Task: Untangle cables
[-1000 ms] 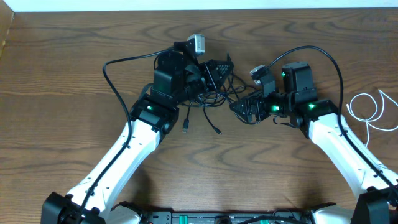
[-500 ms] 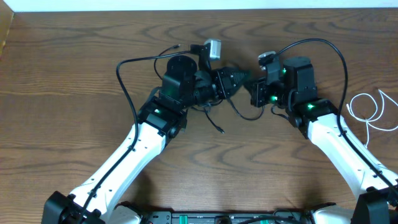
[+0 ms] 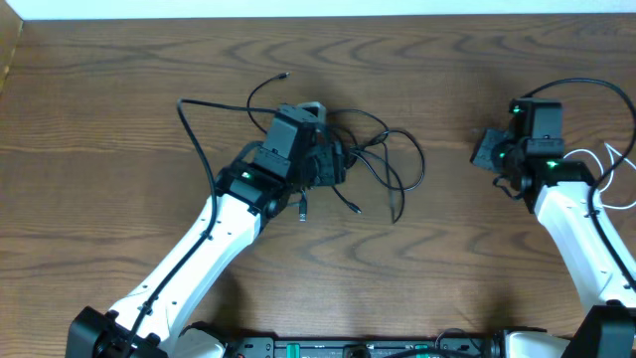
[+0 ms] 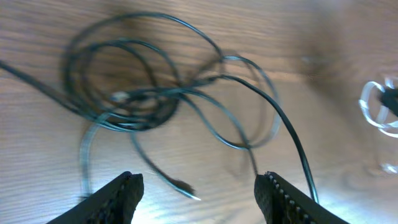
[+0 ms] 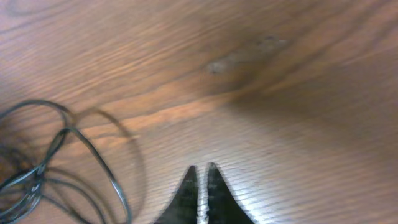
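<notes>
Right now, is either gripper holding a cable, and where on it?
No. The left gripper is open above the black cables, gripping nothing. The right gripper is shut on nothing over bare table.

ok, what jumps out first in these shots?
The tangle of black cables in the middle of the table, loops piled over each other. The left tool hangs open right over it. The right tool sits shut and empty off to the right, near a white cable at the table edge.

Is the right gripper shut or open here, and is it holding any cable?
Shut and empty. In the right wrist view the right gripper has its fingertips nearly touching with nothing between them; the black cables lie off to its side on the table.
</notes>
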{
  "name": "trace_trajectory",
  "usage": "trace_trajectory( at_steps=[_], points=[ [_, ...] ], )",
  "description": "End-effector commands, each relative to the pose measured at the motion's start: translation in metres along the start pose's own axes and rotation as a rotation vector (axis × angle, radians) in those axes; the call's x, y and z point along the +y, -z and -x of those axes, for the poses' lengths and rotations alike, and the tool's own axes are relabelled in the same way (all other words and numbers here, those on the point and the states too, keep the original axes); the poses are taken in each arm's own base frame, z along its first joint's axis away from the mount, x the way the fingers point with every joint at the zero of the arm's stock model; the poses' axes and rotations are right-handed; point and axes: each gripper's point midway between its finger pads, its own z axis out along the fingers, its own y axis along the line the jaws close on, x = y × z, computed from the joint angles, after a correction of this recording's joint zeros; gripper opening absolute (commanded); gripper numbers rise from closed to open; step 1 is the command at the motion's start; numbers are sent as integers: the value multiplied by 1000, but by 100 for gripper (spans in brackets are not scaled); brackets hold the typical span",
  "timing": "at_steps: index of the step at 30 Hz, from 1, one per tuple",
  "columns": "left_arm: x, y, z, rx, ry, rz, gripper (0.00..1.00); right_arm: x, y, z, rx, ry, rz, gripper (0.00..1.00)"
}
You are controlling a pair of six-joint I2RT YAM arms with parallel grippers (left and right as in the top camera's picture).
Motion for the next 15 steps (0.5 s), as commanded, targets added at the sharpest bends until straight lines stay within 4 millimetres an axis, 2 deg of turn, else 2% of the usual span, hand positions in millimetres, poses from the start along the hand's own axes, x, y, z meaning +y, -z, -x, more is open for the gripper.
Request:
trace_trajectory(
  at_steps=[1, 3, 5, 9, 13, 15],
  points=[
    [31, 5, 13, -47, -19, 124, 64, 53, 14, -9, 56, 98, 288, 18],
    [48, 7, 17, -55, 6, 176, 66, 77, 19, -16, 70, 162, 393, 30],
    [63, 5, 20, -51, 36, 202, 68, 85, 20, -20, 72, 192, 404, 40],
    [94, -11, 18, -12, 95, 258, 69, 87, 16, -29, 78, 239, 351, 45],
    [86, -38, 13, 44, 96, 155, 68, 85, 15, -33, 90, 240, 331, 45],
    [84, -60, 11, 60, 101, 109, 69, 82, 15, -36, 102, 238, 321, 45]
  ],
)
